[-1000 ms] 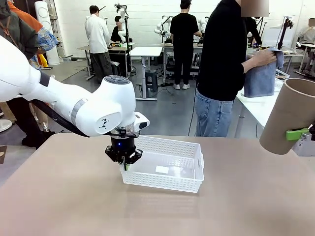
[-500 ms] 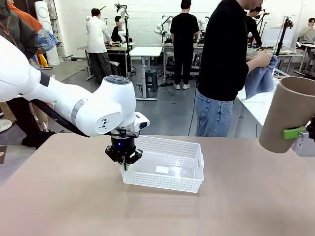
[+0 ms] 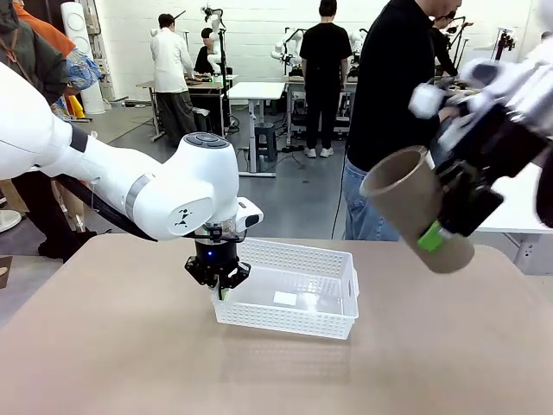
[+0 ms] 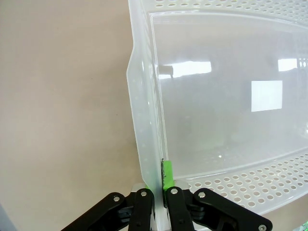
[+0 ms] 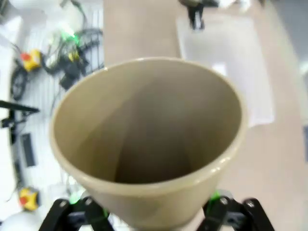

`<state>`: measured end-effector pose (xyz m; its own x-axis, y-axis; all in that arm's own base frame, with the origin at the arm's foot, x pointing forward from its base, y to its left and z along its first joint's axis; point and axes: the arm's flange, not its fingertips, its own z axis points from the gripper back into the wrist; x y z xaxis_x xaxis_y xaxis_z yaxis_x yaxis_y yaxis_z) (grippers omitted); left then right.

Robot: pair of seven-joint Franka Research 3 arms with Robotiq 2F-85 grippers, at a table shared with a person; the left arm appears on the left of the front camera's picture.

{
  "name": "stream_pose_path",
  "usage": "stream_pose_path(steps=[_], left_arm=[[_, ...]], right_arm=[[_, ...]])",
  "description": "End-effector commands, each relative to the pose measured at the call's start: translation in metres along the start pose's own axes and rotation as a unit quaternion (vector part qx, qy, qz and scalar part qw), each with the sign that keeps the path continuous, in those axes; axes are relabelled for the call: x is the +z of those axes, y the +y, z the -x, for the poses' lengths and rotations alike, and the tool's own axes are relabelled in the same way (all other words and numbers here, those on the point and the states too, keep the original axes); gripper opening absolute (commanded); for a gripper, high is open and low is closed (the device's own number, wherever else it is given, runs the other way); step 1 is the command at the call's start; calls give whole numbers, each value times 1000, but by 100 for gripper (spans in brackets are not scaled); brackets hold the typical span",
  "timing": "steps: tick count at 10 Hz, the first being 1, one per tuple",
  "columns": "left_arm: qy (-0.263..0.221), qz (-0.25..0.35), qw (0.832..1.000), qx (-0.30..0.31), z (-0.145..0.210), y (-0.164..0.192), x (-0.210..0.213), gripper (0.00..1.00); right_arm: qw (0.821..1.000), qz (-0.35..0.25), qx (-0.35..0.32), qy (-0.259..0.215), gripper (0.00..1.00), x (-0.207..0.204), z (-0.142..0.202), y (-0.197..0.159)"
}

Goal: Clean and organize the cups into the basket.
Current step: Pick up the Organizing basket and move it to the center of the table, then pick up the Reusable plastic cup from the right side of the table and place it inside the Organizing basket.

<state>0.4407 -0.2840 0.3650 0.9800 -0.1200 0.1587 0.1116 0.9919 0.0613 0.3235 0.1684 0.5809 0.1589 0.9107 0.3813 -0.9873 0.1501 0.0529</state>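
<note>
At 9 o'clock on the basket (image 3: 285,320), left gripper (image 3: 219,281) pinches its wall, probably steadying it; right gripper (image 3: 441,226) grips the tan cup (image 3: 402,194), mouth pointing 10 o'clock.

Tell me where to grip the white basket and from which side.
Pinch the basket by its thin upright wall, coming straight down from above with one finger inside and one outside. The top is open and the wall is slim and straight, which suits a narrow pinch; the left hand is shut on the left end wall this way.
</note>
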Motion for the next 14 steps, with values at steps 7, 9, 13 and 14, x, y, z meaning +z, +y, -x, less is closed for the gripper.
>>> stream_pose_path(steps=[7, 9, 13, 14], left_arm=[[-4, -7, 1000, -4, 0, -2, 0, 0], [-4, -7, 1000, -4, 0, -2, 0, 0], [-4, -7, 1000, -4, 0, -2, 0, 0], [-4, -7, 1000, -4, 0, -2, 0, 0]], right_arm=[[989, -105, -9, 104, 83, -85, -82, -59], [989, -105, -9, 104, 83, -85, -82, -59], [995, -62, -2, 74, 83, -93, -90, -56], [997, -19, -5, 74, 83, -104, -96, -50]])
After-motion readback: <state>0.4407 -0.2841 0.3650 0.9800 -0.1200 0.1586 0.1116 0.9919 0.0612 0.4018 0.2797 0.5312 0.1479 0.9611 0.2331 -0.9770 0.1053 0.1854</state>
